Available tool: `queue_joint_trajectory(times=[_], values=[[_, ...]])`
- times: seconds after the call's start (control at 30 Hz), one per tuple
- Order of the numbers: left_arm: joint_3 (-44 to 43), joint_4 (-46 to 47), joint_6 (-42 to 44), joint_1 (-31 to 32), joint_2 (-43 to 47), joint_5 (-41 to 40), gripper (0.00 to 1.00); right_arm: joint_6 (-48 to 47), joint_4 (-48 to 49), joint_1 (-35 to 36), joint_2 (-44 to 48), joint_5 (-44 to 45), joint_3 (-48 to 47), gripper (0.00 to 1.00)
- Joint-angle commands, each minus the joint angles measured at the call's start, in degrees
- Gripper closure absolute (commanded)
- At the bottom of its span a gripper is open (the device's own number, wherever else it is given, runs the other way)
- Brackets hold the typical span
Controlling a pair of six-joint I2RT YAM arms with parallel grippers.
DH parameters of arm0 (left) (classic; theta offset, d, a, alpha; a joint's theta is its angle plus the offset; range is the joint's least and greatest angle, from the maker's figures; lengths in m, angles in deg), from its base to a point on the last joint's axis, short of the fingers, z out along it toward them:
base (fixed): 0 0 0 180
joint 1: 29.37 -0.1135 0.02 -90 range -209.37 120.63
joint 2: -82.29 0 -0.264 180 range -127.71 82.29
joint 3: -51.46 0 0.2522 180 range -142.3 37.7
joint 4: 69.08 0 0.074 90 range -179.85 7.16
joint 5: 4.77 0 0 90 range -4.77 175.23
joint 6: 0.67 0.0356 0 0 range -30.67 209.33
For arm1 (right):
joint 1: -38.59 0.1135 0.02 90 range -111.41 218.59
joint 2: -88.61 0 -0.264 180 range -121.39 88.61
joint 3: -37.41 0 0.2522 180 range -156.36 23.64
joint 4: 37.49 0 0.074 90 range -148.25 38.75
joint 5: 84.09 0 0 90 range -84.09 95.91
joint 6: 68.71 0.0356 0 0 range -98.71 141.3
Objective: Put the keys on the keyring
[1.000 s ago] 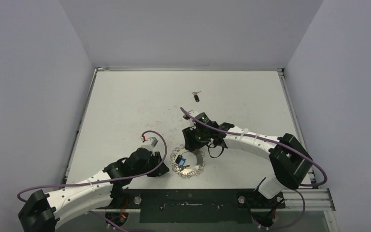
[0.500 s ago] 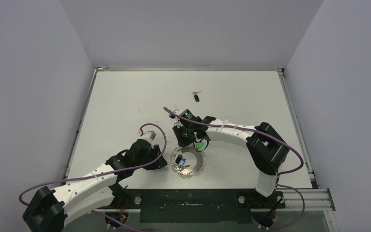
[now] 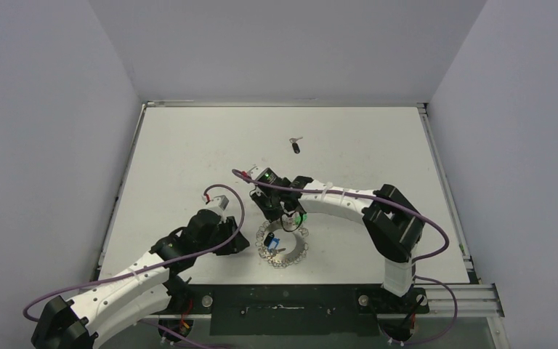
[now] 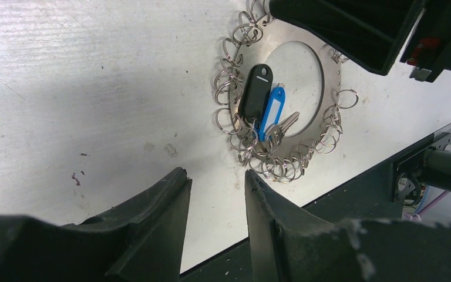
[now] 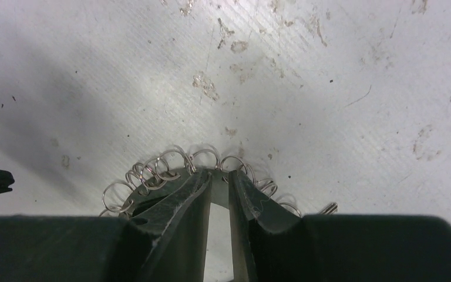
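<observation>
Since one second ago the right arm has swung to the left. Its end effector (image 5: 218, 176) now stands at the far rim of the ring (image 4: 230, 88), where before it was more to the right. The left arm has shifted a little toward the far side. The ring and the keys have not moved.

The ring lies flat on the tabletop (image 3: 189, 160), near the arm bases. A black key (image 4: 256, 91) lies partly over its hole and touches a blue key (image 4: 273, 114) beside it. Another black key (image 3: 296, 147) lies well apart, on the far half of the tabletop.

The fingers of the right end effector are almost together, with only a thin slit between them. Their tips are at the wire loops of the rim, and I cannot tell if they pinch it. The left end effector (image 4: 214, 176) is released, with nothing between its fingers, and it hovers near the left of the ring
</observation>
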Motion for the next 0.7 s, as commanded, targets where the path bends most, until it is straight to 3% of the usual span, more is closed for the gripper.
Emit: queue_joint_trajectory(times=[0.0, 0.67], values=[[0.1, 0.2, -0.9, -0.4, 0.4, 1.0, 0.62, -2.0, -1.6, 1.4, -2.4, 5.4, -3.8, 0.80], [1.4, 2.1, -1.1, -0.6, -0.4, 1.6, 0.62, -2.2, -2.4, 4.0, -3.1, 3.4, -5.6, 0.76]])
